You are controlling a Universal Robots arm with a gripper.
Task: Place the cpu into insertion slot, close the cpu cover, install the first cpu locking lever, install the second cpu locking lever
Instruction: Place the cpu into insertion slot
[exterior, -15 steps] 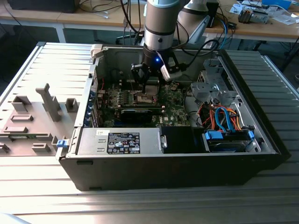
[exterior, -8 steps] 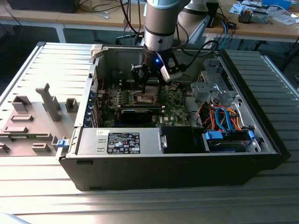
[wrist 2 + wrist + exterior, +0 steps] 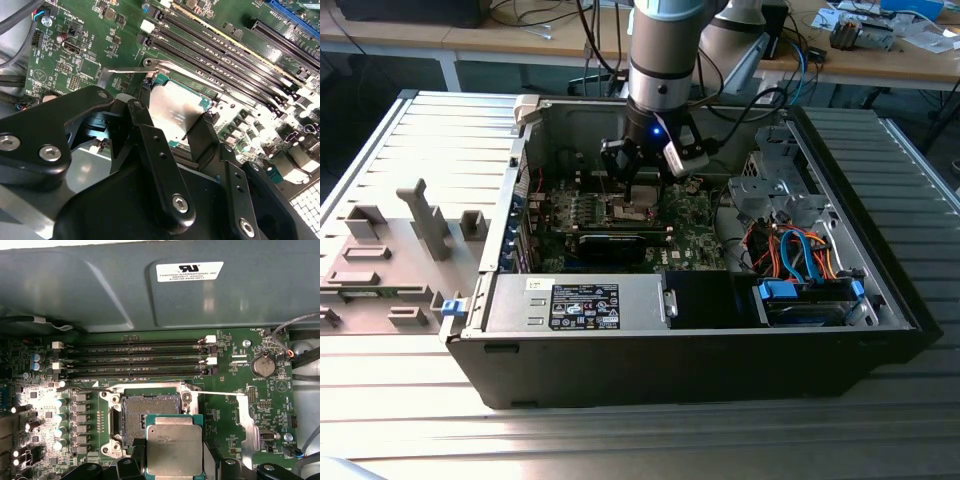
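Step one in hand: hand pinches the cpu, near the bare insertion slot; seating probably calls for squaring up, then lowering flat.

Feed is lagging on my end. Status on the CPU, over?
Pincer shut on the cpu. Cpu off to one side of the insertion slot, not seated. Slot bare, nothing seen blocking it.

Silver-grey cylindrical arm bore a blue light; black cables trailed. The gripper was matte black, linked bars, silver screws.
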